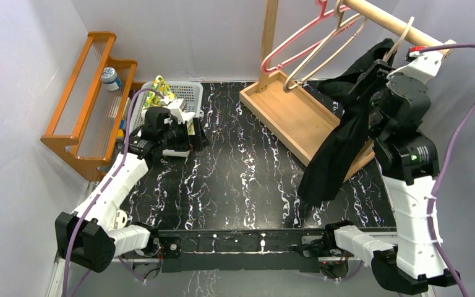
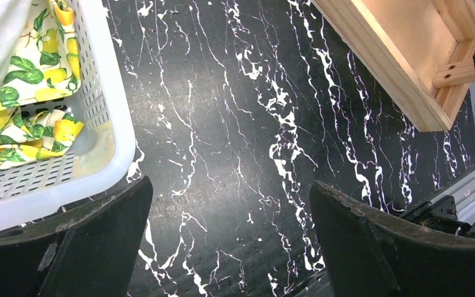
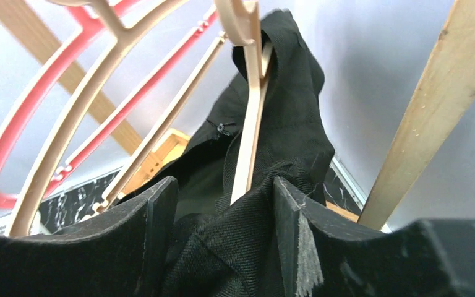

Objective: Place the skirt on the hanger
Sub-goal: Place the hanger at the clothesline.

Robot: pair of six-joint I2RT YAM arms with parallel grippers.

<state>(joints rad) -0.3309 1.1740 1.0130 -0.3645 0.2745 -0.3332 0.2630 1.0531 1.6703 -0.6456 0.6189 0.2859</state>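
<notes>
The right gripper (image 3: 226, 185) is raised to the wooden rail (image 1: 383, 18) so the black skirt (image 3: 287, 117) drapes over the beige hanger (image 3: 247, 130) just ahead of its fingertips. Its jaws are parted, with cloth lying between them (unclamped, by the look). The left gripper (image 2: 232, 198), wide open and empty, waits beside the white basket (image 2: 108, 93).

The skirt (image 1: 340, 142) is showing plain black, with a fine weave visible in the right wrist view. The hanger (image 3: 247, 124) touching it is looking pale beige, and a pink hanger (image 3: 142, 98) is showing nearby. The table (image 1: 247, 173) is showing black with white marble veining. The basket (image 2: 108, 124) is gleaming white, and the cloth (image 2: 25, 80) inside is displaying yellow lemons and green leaves on white. The shelf rack (image 1: 89, 105) is glowing orange-brown. The tray (image 1: 284, 117) is showing pale wood.
</notes>
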